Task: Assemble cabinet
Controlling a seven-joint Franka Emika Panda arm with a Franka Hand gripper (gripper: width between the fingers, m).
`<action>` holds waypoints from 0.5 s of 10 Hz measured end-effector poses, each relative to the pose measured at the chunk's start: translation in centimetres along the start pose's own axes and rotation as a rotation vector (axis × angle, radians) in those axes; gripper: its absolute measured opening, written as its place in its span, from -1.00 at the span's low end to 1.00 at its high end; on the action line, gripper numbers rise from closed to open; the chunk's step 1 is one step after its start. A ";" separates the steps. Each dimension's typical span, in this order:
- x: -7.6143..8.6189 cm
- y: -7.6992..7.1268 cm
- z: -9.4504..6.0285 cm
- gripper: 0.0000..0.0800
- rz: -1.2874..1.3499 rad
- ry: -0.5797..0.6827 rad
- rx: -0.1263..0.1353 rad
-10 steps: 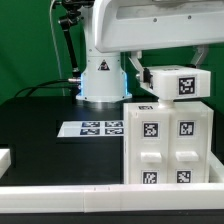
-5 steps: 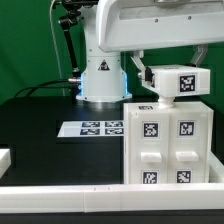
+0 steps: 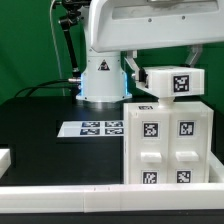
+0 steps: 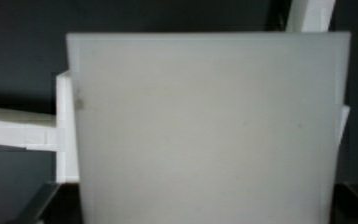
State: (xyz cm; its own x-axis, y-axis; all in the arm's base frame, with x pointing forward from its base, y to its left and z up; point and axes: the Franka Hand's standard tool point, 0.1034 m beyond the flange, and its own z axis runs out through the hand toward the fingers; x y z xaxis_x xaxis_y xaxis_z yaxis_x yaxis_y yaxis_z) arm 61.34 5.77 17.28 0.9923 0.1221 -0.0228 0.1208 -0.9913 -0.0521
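You are looking at what I judge to be the fitting of a top part onto the cabinet. The cabinet body (image 3: 165, 145) is standing on the tabletop (image 3: 35, 125) in the lower right of the exterior frame, with its tagged front panels facing the camera. A small tagged piece (image 3: 175, 82) is sitting right over its top edge, at right of centre, under the arm (image 3: 140, 25). Whether that piece is touching the body or hanging just above it cannot be told from here. The tool is gripping that piece. In the wrist view a plain white slab (image 4: 194, 130) is filling nearly the whole frame, which suggests that a cabinet part is lying close under the wrist. The marker board (image 3: 95, 128) is lying well apart, left of centre. The next move is calling for squaring the piece over the body's top and lowering it straight and slowly, since a tilt risks jamming it on the edge.
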 end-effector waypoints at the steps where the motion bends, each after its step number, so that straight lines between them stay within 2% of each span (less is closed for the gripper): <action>1: 0.2 0.1 0.0 0.41 0.000 0.003 0.000; 5: 0.7 0.3 0.0 0.41 0.000 0.015 -0.002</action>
State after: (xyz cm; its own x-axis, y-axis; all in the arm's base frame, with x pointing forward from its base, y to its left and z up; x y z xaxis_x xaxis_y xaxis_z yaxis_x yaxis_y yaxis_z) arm 62.09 5.61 17.29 0.9926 0.1216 -0.0074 0.1211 -0.9914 -0.0497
